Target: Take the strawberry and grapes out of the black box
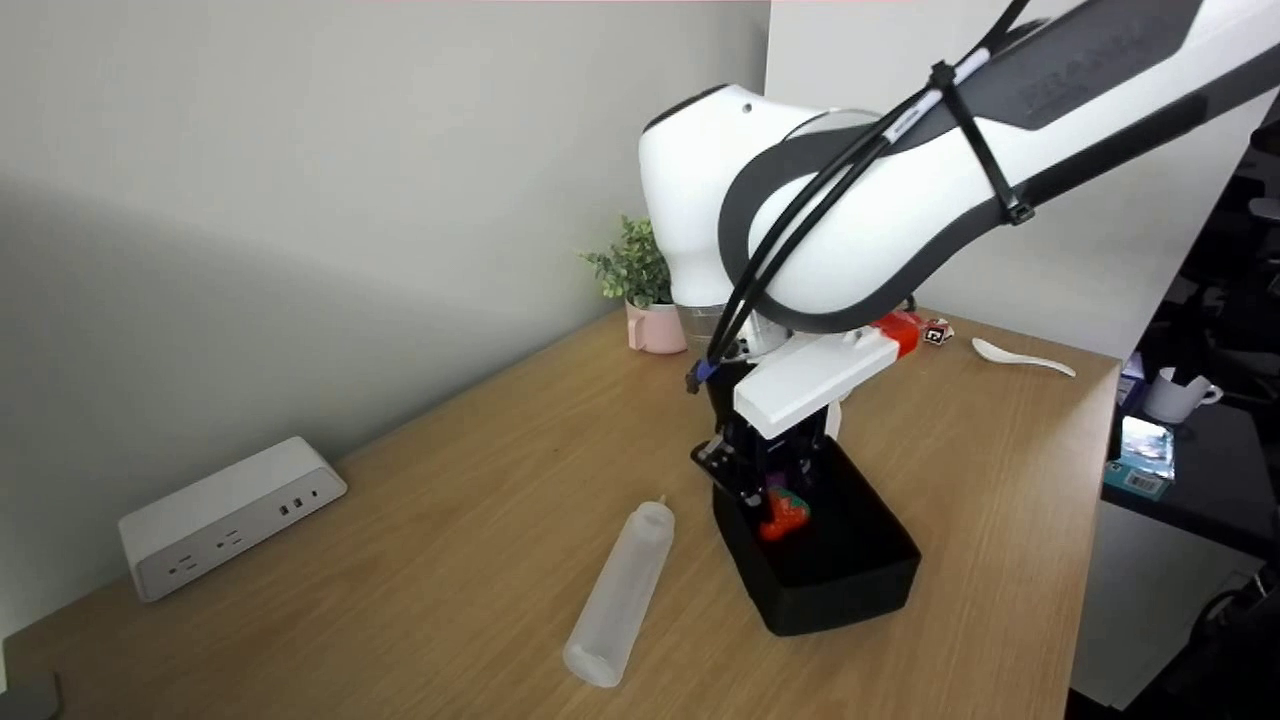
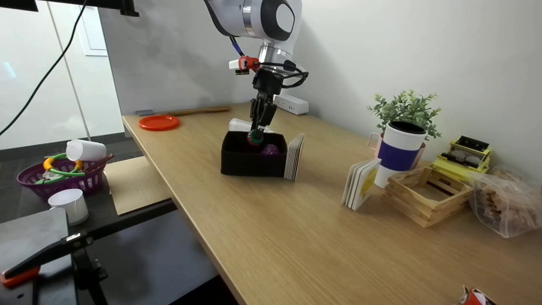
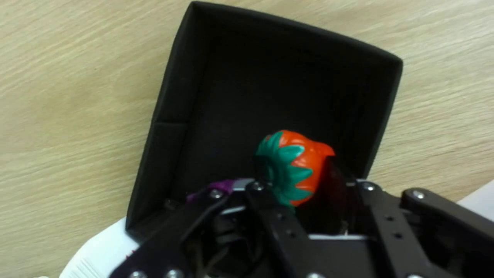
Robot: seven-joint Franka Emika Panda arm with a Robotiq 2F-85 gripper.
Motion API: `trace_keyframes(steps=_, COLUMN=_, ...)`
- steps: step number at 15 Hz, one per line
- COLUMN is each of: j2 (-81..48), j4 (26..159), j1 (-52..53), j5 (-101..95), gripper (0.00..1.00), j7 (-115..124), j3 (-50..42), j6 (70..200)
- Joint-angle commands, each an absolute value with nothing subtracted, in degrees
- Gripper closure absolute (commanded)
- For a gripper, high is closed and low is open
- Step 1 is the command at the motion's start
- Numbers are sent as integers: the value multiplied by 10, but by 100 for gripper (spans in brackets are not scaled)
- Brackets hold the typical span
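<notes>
The black box (image 1: 845,600) stands open on the wooden table; it also shows in an exterior view (image 2: 253,166) and in the wrist view (image 3: 170,100). My gripper (image 1: 768,492) points down into it. In the wrist view the red-orange strawberry (image 3: 301,154) with its green cap sits between the gripper's (image 3: 295,170) two fingertips, which press on both sides. It also shows in both exterior views (image 1: 787,516) (image 2: 255,137). I cannot tell if it touches the box floor. The purple grapes (image 2: 269,149) lie in the box beside the fingers, mostly hidden behind a finger in the wrist view (image 3: 222,186).
A clear bottle (image 1: 622,595) lies beside the box. A board book (image 2: 294,156) stands against the box's side. A second book (image 2: 359,184), a cup (image 2: 399,154), a wooden crate (image 2: 427,199) and a plant (image 2: 404,109) stand farther off. An orange plate (image 2: 159,123) lies near the table edge.
</notes>
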State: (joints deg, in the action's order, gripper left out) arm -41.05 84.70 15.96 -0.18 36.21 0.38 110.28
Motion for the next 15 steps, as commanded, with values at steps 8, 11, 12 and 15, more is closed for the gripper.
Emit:
trace_keyframes(steps=8, j2=-361, j4=868, j1=214, j5=-113, gripper=85, j7=439, j3=-5, j6=1086)
trace_keyframes(steps=11, j2=-354, j4=870, j1=220, j5=-130, gripper=85, j7=443, j3=1, j6=1088)
trace_keyframes(steps=12, j2=-353, j4=869, j1=221, j5=-132, gripper=85, j7=438, j3=4, j6=1088)
trace_keyframes(steps=15, j2=-357, j4=865, j1=222, j5=-129, gripper=85, j7=423, j3=12, j6=1084)
